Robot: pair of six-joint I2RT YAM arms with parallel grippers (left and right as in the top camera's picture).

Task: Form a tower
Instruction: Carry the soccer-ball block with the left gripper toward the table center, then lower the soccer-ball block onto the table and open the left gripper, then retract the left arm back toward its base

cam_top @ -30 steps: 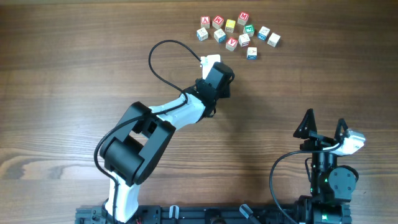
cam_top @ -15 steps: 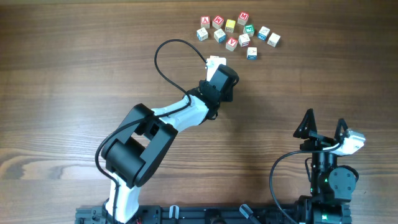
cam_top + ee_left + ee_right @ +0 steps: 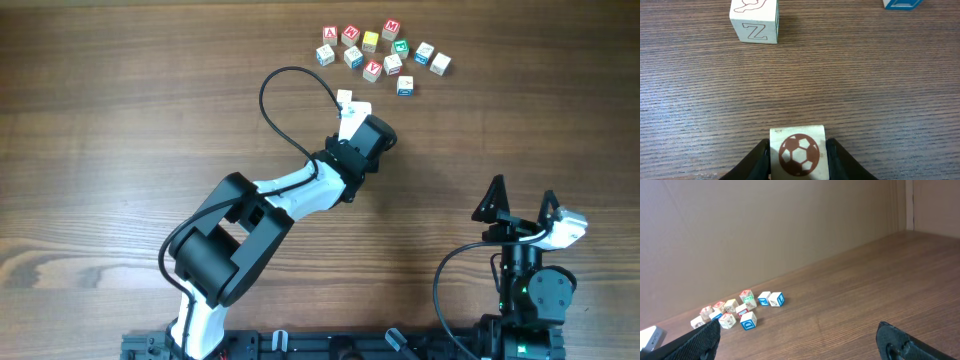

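My left gripper (image 3: 799,161) is low over the table, its two black fingers (image 3: 759,161) pressed against the sides of a pale cube with a brown soccer-ball face (image 3: 799,154). From overhead the left arm (image 3: 300,185) reaches toward a cluster of alphabet cubes (image 3: 385,55) and hides that cube. A cube with a red V on top (image 3: 372,68) sits in the cluster; I cannot tell whether it forms a tower. My right gripper (image 3: 522,190) stands open and empty at the front right, far from the cubes.
Ahead of the held cube stand a Z cube (image 3: 755,22) and a blue-edged cube (image 3: 902,4). A blue D cube (image 3: 748,320) is the nearest of the cluster in the right wrist view. A black cable (image 3: 290,85) loops above the left arm.
The left arm's head has swung to the right over the table, and its cable loop moved with it. The right arm has stayed still.
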